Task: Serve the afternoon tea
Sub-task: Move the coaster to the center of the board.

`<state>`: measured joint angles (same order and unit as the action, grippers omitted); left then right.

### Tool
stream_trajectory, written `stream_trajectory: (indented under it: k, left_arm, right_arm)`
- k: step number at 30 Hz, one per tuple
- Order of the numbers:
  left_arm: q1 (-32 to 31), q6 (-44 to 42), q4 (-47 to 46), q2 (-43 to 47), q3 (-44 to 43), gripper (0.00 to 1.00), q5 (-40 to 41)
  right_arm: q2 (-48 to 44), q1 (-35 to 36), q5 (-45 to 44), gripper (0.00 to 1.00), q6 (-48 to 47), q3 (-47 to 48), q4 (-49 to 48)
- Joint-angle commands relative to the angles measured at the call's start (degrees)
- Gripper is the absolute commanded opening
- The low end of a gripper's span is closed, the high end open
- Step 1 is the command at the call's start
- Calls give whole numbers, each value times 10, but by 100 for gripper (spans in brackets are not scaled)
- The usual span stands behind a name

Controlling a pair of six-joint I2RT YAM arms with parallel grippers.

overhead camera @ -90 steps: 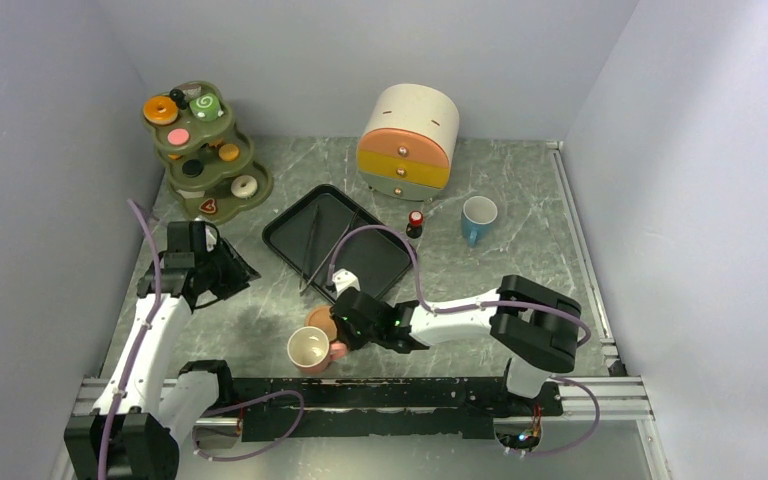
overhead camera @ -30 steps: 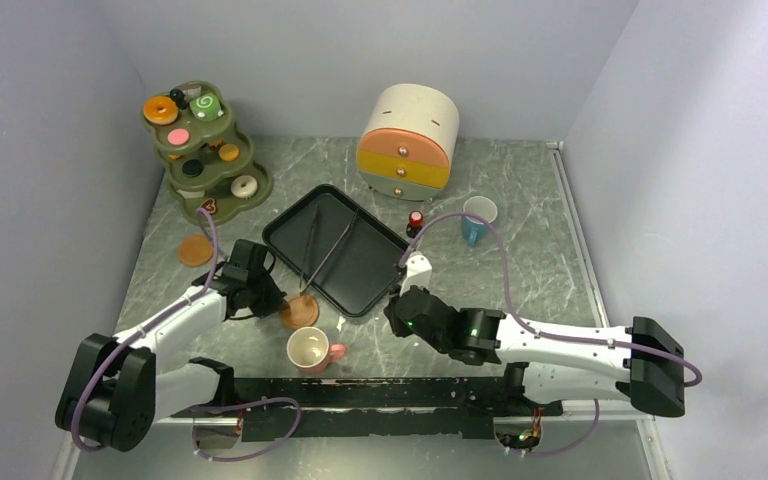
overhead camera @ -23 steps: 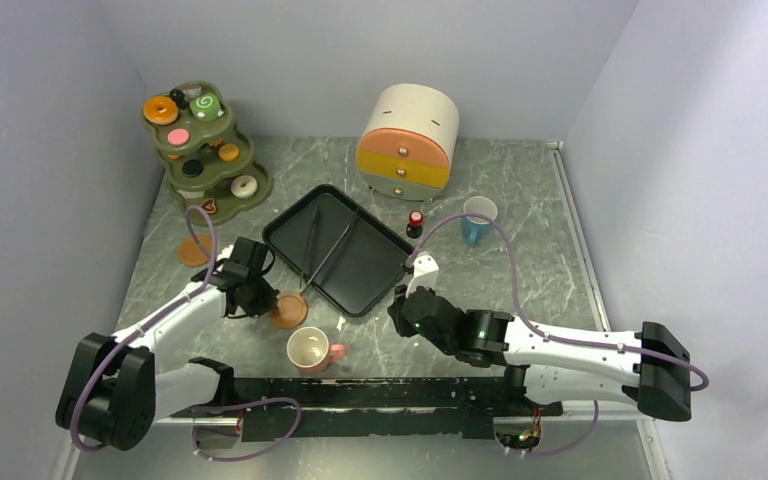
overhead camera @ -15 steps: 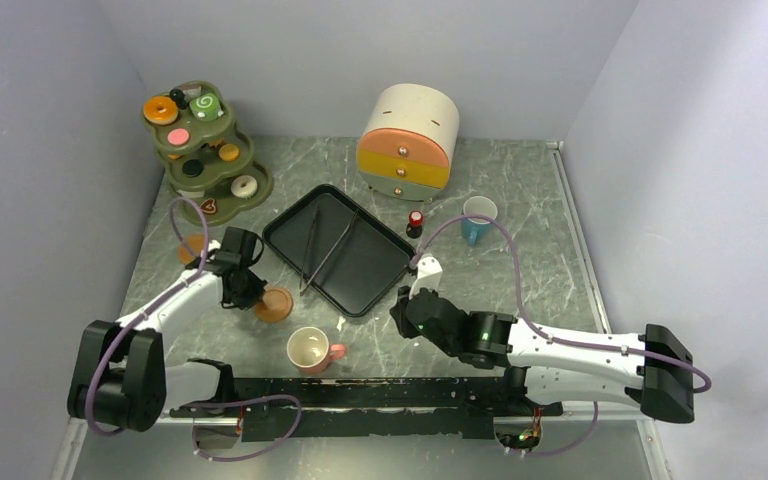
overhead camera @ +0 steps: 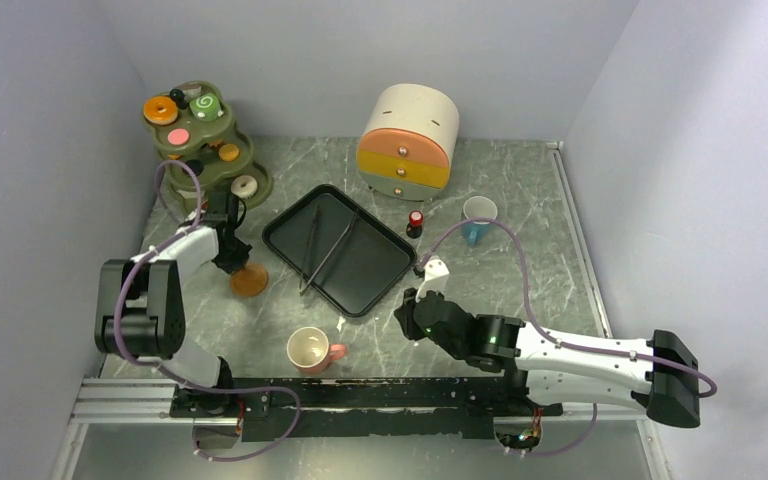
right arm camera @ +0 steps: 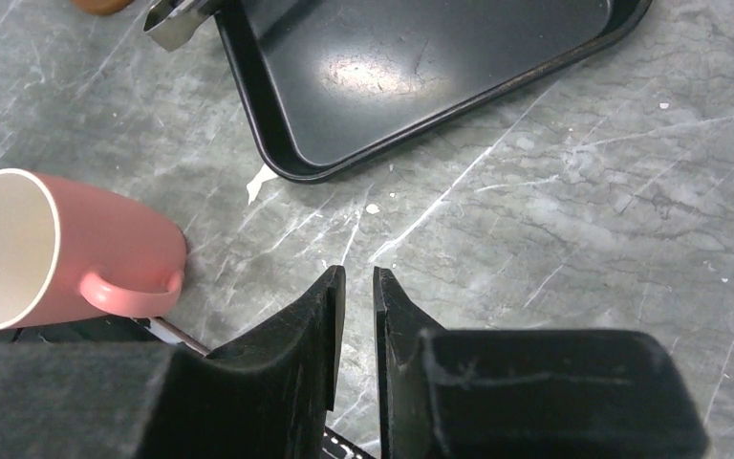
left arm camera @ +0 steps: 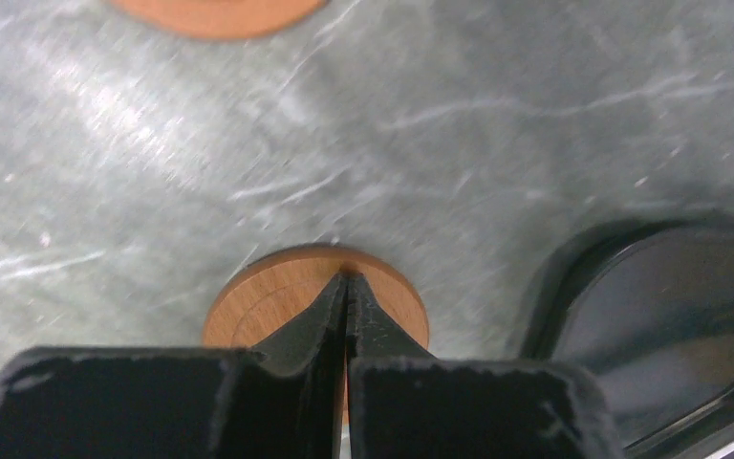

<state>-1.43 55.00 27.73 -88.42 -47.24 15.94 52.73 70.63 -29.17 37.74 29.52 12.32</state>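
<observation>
An orange saucer [overhead camera: 249,281] lies flat on the marble left of the black tray [overhead camera: 365,275]. My left gripper [overhead camera: 231,262] is shut, its tips resting on the saucer [left arm camera: 268,304] near its far rim [left arm camera: 346,279]. A second orange saucer [left arm camera: 215,8] shows just beyond it. The pink cup [overhead camera: 310,349] stands upright near the front rail. Right of that cup [right arm camera: 67,249], my right gripper [overhead camera: 407,316] hangs over bare marble, its jaws [right arm camera: 354,277] shut to a narrow gap and holding nothing. The blue cup [overhead camera: 478,219] stands upright at the back right. Orange doughnut [overhead camera: 160,109], green swirl roll [overhead camera: 204,104] and white doughnut [overhead camera: 244,185] sit on the stand.
The olive tiered stand [overhead camera: 222,168] is at the back left. Metal tongs [overhead camera: 325,245] lie in the tray [right arm camera: 420,57]. A rounded drawer unit [overhead camera: 407,140] stands at the back, a small red-capped bottle [overhead camera: 416,222] in front of it.
My left gripper has slid the orange saucer from beside the pink cup back and left, toward the stand. The right gripper has drawn back slightly to the right, away from the pink cup.
</observation>
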Motion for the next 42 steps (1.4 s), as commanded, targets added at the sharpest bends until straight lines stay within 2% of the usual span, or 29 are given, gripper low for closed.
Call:
stream_trajectory:
  k: [1,4,10,16,20,23,32,38,42]
  left_arm:
    - [13,-3,-33,-95,-27,5,-2]
    - [20,-1,-25,-133,-70,5,1]
    - [38,-8,-10,-172,-136,5,57]
    - [62,1,34,-179,-131,5,145]
    - [89,21,58,-191,-129,5,165]
    - [115,18,54,-197,-138,5,154]
    - [138,2,63,-204,-174,5,148]
    - [131,-25,55,-204,-159,5,93]
    - [125,-36,12,-206,-110,5,15]
  right_arm:
    - [-27,3,-23,22,10,-12,9]
    - [-42,2,-30,22,12,-19,15]
    - [-60,3,-38,22,14,-27,22]
    - [-81,2,-47,22,15,-30,38]
    - [-94,2,-47,22,14,-31,47]
    - [-105,3,-51,22,18,-31,60]
    - [-127,2,-54,22,13,-26,71]
    - [-111,2,-50,23,4,-19,63]
    - [-97,3,-41,23,-1,-16,50]
